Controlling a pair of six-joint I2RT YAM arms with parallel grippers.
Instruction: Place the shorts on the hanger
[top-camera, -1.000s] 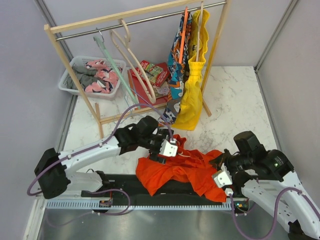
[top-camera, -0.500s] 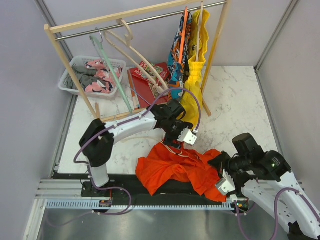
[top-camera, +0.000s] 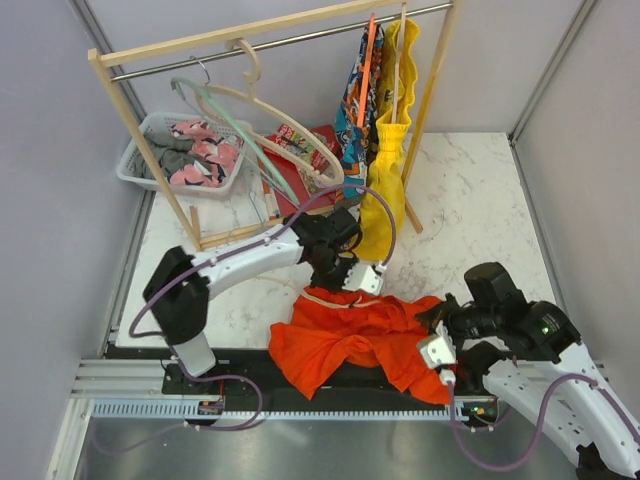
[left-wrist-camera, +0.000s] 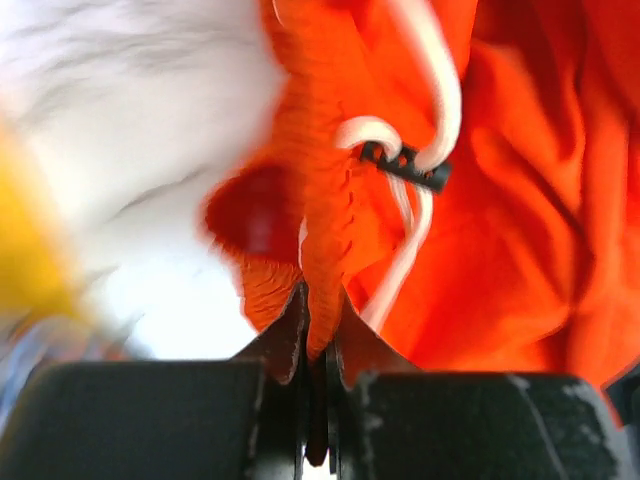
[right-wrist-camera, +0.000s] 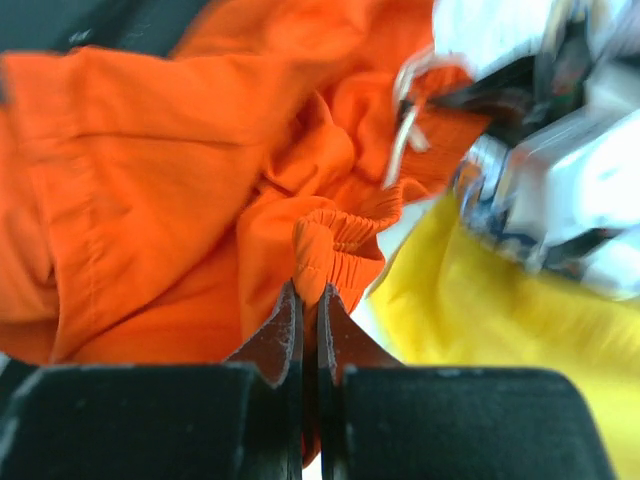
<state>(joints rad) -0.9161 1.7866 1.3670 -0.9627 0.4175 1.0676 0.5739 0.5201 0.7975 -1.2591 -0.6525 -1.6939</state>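
At the far right corner of the shorts (top-camera: 350, 335), the right claw (right-wrist-camera: 310, 292) is clamped on a gathered fold of orange waistband. The shorts lie crumpled on the marble bench (top-camera: 470, 200). At their far edge the left claw (left-wrist-camera: 318, 300) pinches the waistband beside the white drawstring (left-wrist-camera: 430, 90). Beyond the shorts, up left, the hanger (top-camera: 250, 148) hangs from the rack rail (top-camera: 300, 38)

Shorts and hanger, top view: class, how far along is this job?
Done: both hands are shut on the waistband, the left hand by the drawstring, the right hand on another gathered part. In hand: the shorts lie crumpled on the table, held at two points. Left: the hanger hangs on the rail, apart from the shorts; lifting and hanging remain.
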